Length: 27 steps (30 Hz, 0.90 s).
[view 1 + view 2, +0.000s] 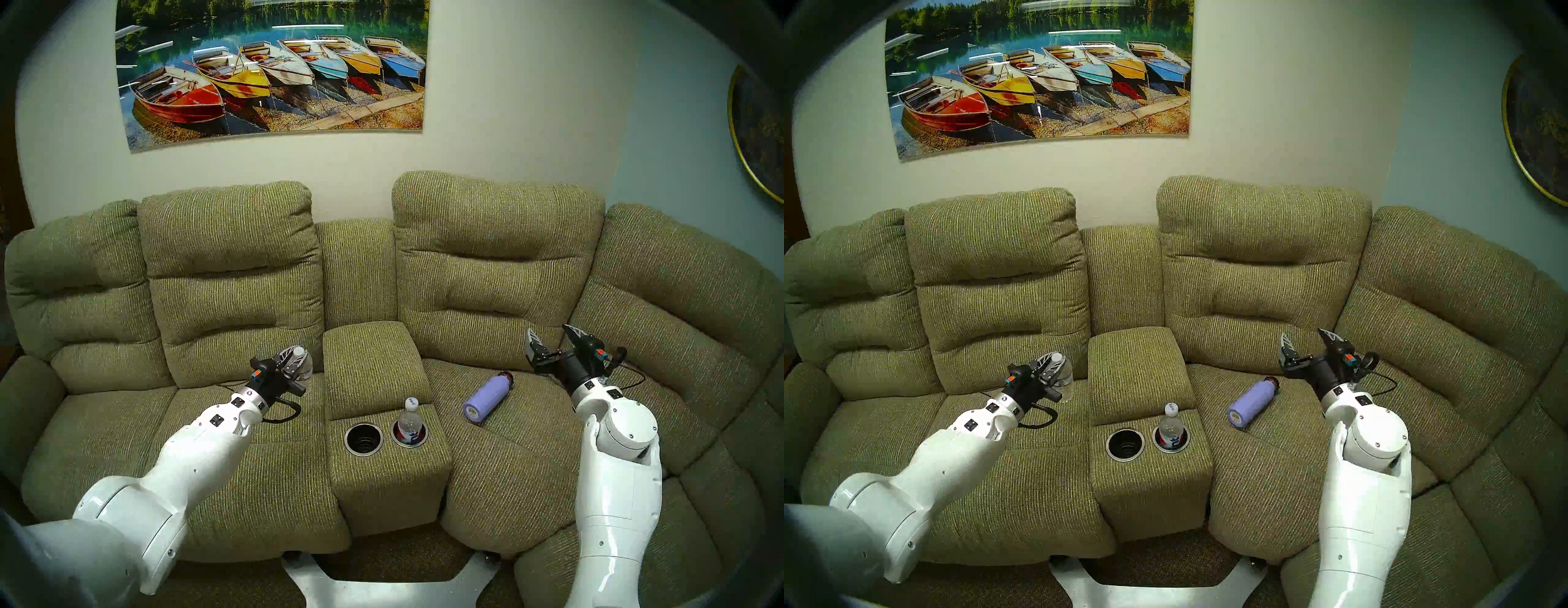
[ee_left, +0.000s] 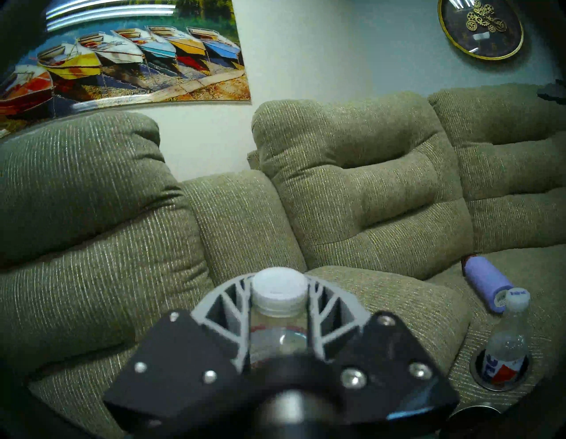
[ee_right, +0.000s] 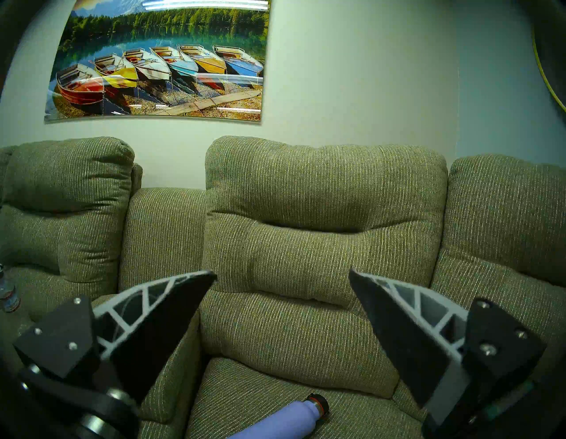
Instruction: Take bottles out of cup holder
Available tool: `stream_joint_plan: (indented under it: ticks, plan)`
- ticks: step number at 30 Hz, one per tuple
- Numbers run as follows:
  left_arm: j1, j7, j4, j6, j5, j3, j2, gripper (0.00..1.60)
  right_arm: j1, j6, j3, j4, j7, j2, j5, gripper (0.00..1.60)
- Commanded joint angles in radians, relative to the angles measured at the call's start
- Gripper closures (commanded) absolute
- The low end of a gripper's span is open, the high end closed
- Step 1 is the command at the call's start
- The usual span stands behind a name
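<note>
Your left gripper (image 1: pixel 297 361) is pinched on the pale-label water bottle (image 1: pixel 304 366), fingers (image 2: pixel 228 309) pressed against its shoulder just below the white cap. It holds that bottle upright over the left seat cushion (image 1: pixel 254 446), left of the console (image 1: pixel 382 424) and clear of it, so I judge the first removal done except for setting it down. The cushion beneath is bare fabric with open room on every side; the backrest behind it is the nearest edge.

On the console, the left well (image 1: pixel 363 439) of the cup holder stands empty, its silver rim fully showing. The right well (image 1: pixel 409 433) just beside it has the red-white-blue label bottle (image 1: pixel 409 420) standing upright in it, cap and neck well above the rim. That one is left to do, so you are about halfway.

Right of the console, a lavender flask (image 1: pixel 488 397) lies on its side on the right seat cushion (image 1: pixel 509 467), near the console's edge; it narrows the approach from that side, and could roll if nudged.

Further right, your right gripper (image 1: pixel 551 339) hangs spread wide and empty above that cushion, well apart from the remaining bottle.
</note>
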Motion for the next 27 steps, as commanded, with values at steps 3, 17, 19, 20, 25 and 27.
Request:
stream_joint_plan:
  ticks: [3,17,19,20,25,27]
  plan:
    - [0.092,0.143,-0.138,0.087,0.072,0.022,0.003,1.60,0.009,-0.004,-0.001,-0.026,0.000,0.001,0.003,0.00]
    - [0.087,0.388,-0.110,0.246,0.311,0.039,-0.072,1.60,0.007,-0.002,-0.001,-0.030,0.000,-0.001,0.002,0.00]
    - [0.071,0.437,-0.086,0.243,0.337,0.059,-0.080,1.60,0.007,-0.002,-0.001,-0.031,0.000,-0.001,0.002,0.00]
    - [0.059,0.438,-0.064,0.242,0.337,0.059,-0.089,1.60,0.007,-0.002,-0.001,-0.031,0.000,-0.001,0.002,0.00]
    - [0.026,0.453,0.007,0.220,0.353,0.071,-0.115,1.60,0.007,-0.002,-0.001,-0.030,0.000,0.000,0.002,0.00]
    - [0.016,0.463,0.022,0.225,0.362,0.078,-0.122,1.60,0.007,-0.002,-0.001,-0.030,0.000,0.000,0.003,0.00]
